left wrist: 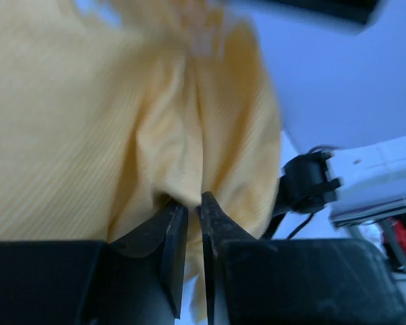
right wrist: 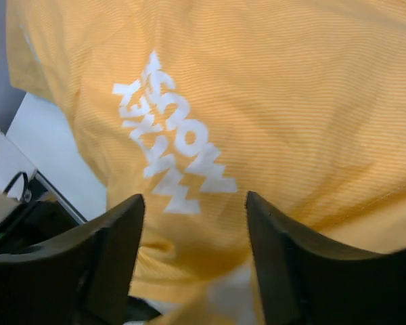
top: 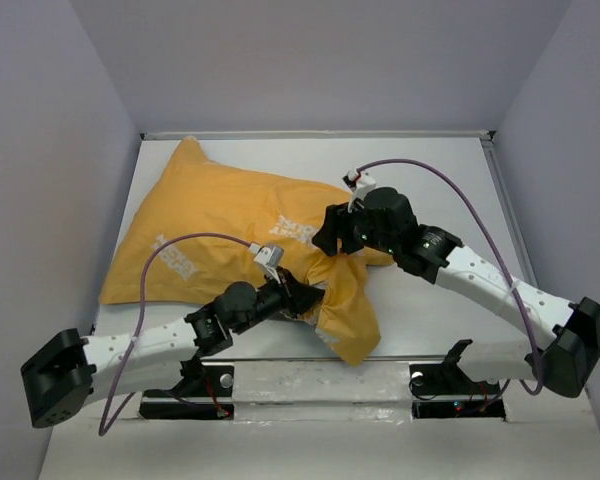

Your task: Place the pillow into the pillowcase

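Orange-yellow dominating every view. Showing the pillowcase [top: 210,215] lying slantwise on the white surface [top: 430,170], stretching from the far left corner down to the near middle, swelling full and rounded at the far end, crumpling into loose folds at the near end. Carrying white block lettering [right wrist: 172,152] on the upturned face.

Reaching in from the near left: the left tool [left wrist: 194,201], pinching a gathered fold of that crumpled near end, fingers standing almost together with only a thin slit between, cloth puckering toward the tips.

Reaching in from the right: the right tool [right wrist: 193,198], hovering over the lettered patch near the right edge of the fabric, fingers spreading wide apart, gripping nothing, cloth showing through the gap. Touching the fabric or hanging just clear: not telling from these views.

Sitting close together, the two tools, with the crumpled end between them. Looping above each arm, a purple cable [top: 205,236]. Enclosing the surface on three sides, pale lilac walls [top: 330,60].
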You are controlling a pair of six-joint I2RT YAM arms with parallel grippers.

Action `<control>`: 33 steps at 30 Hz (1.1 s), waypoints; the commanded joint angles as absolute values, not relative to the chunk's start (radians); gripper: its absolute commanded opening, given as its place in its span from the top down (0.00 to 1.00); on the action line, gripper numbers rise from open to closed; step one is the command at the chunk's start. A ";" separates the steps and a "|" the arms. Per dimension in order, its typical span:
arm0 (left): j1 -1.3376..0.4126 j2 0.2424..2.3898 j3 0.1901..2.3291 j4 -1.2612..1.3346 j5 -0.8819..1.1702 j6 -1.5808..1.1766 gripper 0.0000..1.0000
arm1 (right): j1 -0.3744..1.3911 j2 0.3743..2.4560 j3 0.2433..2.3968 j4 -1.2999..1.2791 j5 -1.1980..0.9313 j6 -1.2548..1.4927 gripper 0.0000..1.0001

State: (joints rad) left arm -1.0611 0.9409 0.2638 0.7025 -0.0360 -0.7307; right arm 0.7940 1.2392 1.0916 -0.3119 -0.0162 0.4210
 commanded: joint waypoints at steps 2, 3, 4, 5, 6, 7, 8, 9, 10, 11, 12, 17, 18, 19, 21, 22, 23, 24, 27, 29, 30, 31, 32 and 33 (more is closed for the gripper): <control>-1.051 0.715 0.492 0.489 -0.031 -0.646 0.54 | 0.786 1.076 1.080 -0.291 0.083 0.403 0.19; -1.030 0.704 0.532 0.476 -0.005 -0.631 0.40 | 0.776 1.040 1.065 -0.328 0.083 0.397 0.12; -1.017 0.707 0.570 0.466 0.030 -0.620 0.36 | 0.776 1.013 1.066 -0.359 0.090 0.390 0.08; -1.011 0.713 0.644 0.459 0.047 -0.612 0.34 | 0.776 0.994 1.074 -0.395 0.086 0.379 0.06; -1.008 0.725 0.676 0.451 0.067 -0.606 0.29 | 0.767 0.999 1.089 -0.482 0.084 0.361 0.05; -1.006 0.730 0.705 0.405 0.063 -0.588 0.26 | 0.767 1.005 1.110 -0.520 0.060 0.360 0.06; -1.006 0.732 0.731 0.367 0.046 -0.578 0.23 | 0.767 1.005 1.106 -0.537 0.022 0.356 0.07; -1.006 0.724 0.767 0.310 -0.056 -0.574 0.19 | 0.767 0.987 1.095 -0.540 -0.041 0.348 0.12; -1.005 0.712 0.770 0.176 -0.125 -0.587 0.17 | 0.767 0.974 1.066 -0.538 -0.143 0.351 0.13; -1.002 0.668 0.747 0.029 -0.275 -0.616 0.16 | 0.778 0.945 1.049 -0.532 -0.179 0.366 0.14; -0.997 0.637 0.723 -0.047 -0.343 -0.650 0.15 | 0.790 0.931 1.030 -0.526 -0.202 0.376 0.14; -0.940 0.352 0.629 -0.567 -0.713 -0.958 0.11 | 0.923 0.852 0.969 -0.615 -0.071 0.416 0.13; -0.939 0.239 0.630 -0.642 -0.794 -1.098 0.10 | 0.983 0.836 0.963 -0.652 -0.051 0.428 0.13; -0.946 0.174 0.624 -0.703 -0.816 -1.144 0.09 | 1.008 0.818 0.960 -0.678 -0.013 0.439 0.12; -0.969 0.048 0.606 -0.769 -0.880 -1.248 0.01 | 1.079 0.830 0.930 -0.722 -0.005 0.466 0.11; -0.977 0.028 0.603 -0.808 -0.902 -1.306 0.01 | 1.104 0.847 0.916 -0.730 0.001 0.477 0.11; -0.986 0.023 0.597 -0.796 -0.908 -1.305 0.01 | 1.126 0.885 0.908 -0.738 0.076 0.501 0.11; -0.994 0.032 0.588 -0.734 -0.901 -1.236 0.01 | 1.137 0.899 0.901 -0.741 0.110 0.512 0.11; -0.996 0.342 0.592 -0.545 -0.784 -1.072 0.01 | 1.137 0.936 0.893 -0.698 0.213 0.538 0.10; -0.996 0.498 0.617 -0.569 -0.788 -1.097 0.01 | 1.137 0.960 0.887 -0.695 0.349 0.561 0.16; -0.994 0.590 0.630 -0.562 -0.811 -1.104 0.01 | 1.137 0.992 0.887 -0.693 0.401 0.578 0.24; -0.991 0.607 0.624 -0.525 -0.819 -1.066 0.01 | 1.137 1.008 0.897 -0.695 0.504 0.589 0.31; -0.985 0.610 0.612 -0.475 -0.822 -1.027 0.01 | 1.137 1.021 0.910 -0.695 0.540 0.601 0.37; -0.973 0.595 0.573 -0.339 -0.802 -0.970 0.01 | 1.137 1.044 0.923 -0.684 0.566 0.613 0.40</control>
